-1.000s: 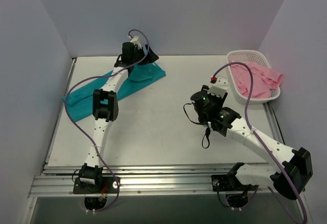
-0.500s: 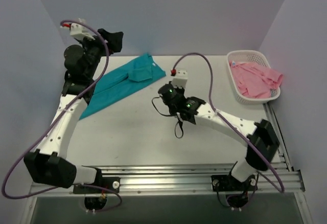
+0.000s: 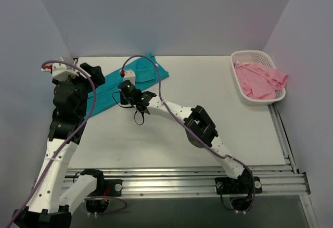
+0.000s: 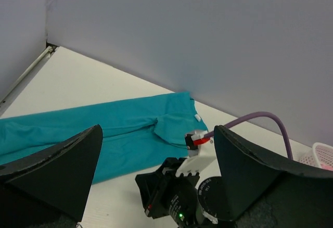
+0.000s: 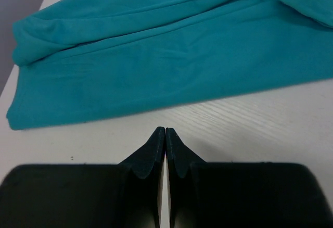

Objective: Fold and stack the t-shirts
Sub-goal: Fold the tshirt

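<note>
Found the teal shirt [image 5: 156, 56] folded into a long strip, lying slantwise at the far left of the table [image 3: 208, 113], white label [image 4: 197, 117] near its far end. Found the pink shirt [image 3: 260, 79] well apart, heaped in the basket [image 3: 250, 54] at the far right, partly spilling over the rim.

Saw the right gripper [image 5: 165, 134] pinched fully shut on nothing, tips over bare table just short of the strip's near edge; could not tell whether touching the surface. Saw the left gripper [image 4: 157, 134] spread wide and empty, raised by the strip's left part and looking down along the cloth.

Judged the folding unfinished and the stack not yet begun.

Feared a push rather than a pick: shut tips, driven forward, likely to bunch the edge or shove the whole strip toward the wall [image 3: 182, 14], spoiling the lengthwise fold. Feared a thin catch too: opened late, likely to nip only the top layer and peel the layers apart on lifting. Noted both grippers crowded over one corner, the right reaching across before the left; risked a knock or a snagged cable [image 3: 140, 57] on any hasty swing. Expected uneven sagging if lifted by one end alone.
</note>
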